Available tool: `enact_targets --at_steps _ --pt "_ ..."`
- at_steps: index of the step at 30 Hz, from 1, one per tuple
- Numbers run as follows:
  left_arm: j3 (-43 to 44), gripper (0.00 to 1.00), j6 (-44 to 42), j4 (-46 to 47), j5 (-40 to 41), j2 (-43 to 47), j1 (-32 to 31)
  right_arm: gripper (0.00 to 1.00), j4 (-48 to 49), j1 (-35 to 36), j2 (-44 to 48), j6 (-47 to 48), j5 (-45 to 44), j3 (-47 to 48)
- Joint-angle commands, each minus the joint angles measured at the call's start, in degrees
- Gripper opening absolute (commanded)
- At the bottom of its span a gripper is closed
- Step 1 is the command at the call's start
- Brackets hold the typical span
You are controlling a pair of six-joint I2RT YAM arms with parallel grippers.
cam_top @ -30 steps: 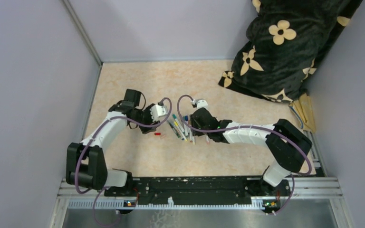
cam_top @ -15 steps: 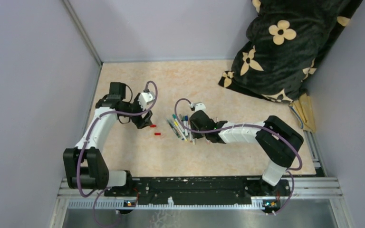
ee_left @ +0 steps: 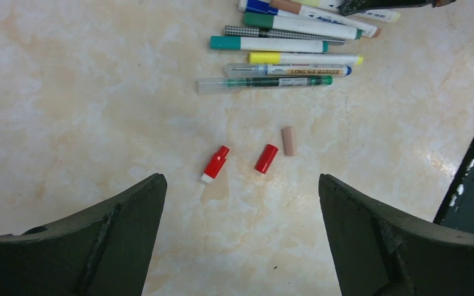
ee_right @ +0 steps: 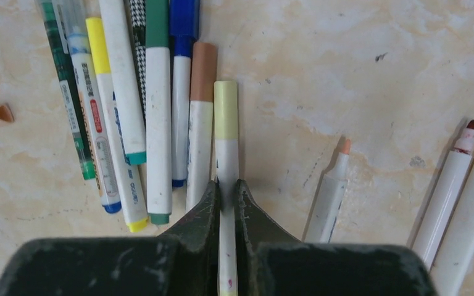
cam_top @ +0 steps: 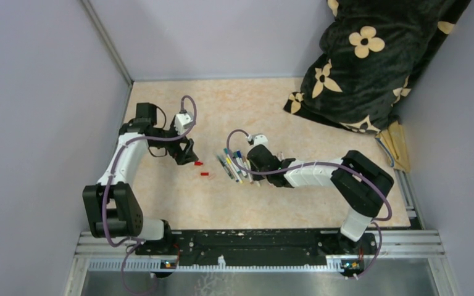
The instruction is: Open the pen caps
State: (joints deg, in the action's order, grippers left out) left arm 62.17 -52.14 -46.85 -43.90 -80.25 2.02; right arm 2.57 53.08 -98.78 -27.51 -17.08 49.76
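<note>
closing tight on yellow-capped pen (ee_right: pixel 226 123), right claw (ee_right: pixel 226 191), left claw (ee_left: pixel 241 179) now spread wide, pulled back above red caps (ee_left: pixel 266 158)

We see a beige marbled bench (cam_top: pixel 160 203) boxed in by pale lilac walls (cam_top: pixel 37 92). In its far right corner we find a black blanket (cam_top: pixel 370 61) with cream flowers, and a tan object (cam_top: pixel 399 145) pokes out at its lower edge.
</note>
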Motion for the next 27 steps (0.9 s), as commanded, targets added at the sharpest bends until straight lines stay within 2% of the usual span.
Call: enact_targets --at_steps 1,5,10,14,16,19,27 --pt "0.47 0.99 -5.11 -4.45 -8.21 -1.05 -0.32 0.0 -1.09 -0.74 5.64 0.57 2.92 -0.76" --pt "-2.02 0.99 -9.31 -5.03 -9.37 1.16 -1.75 0.0 0.33 -5.1 11.7 -0.94 12.67 -1.34" --pt "-5.73 0.99 -12.1 -2.33 -8.59 5.5 -7.22 0.0 -0.24 -8.98 16.2 -0.5 25.31 -0.36" --pt "-8.1 0.99 -12.99 1.27 -6.74 9.45 -12.53 0.0 -1.2 -10.66 15.57 -1.01 39.89 2.66" --pt "-9.98 0.99 -13.43 5.79 -4.17 12.33 -15.22 0.0 -0.75 -11.23 14.01 -2.4 49.12 4.61" --pt "-10.73 0.99 -17.76 6.52 1.59 14.24 -20.0 0.0 -0.42 -11.29 10.4 -4.08 58.3 7.5" --pt "-9.22 0.95 -24.07 4.03 9.13 14.87 -26.78 0.0 1.06 -10.63 3.92 -6.94 66.25 11.68"
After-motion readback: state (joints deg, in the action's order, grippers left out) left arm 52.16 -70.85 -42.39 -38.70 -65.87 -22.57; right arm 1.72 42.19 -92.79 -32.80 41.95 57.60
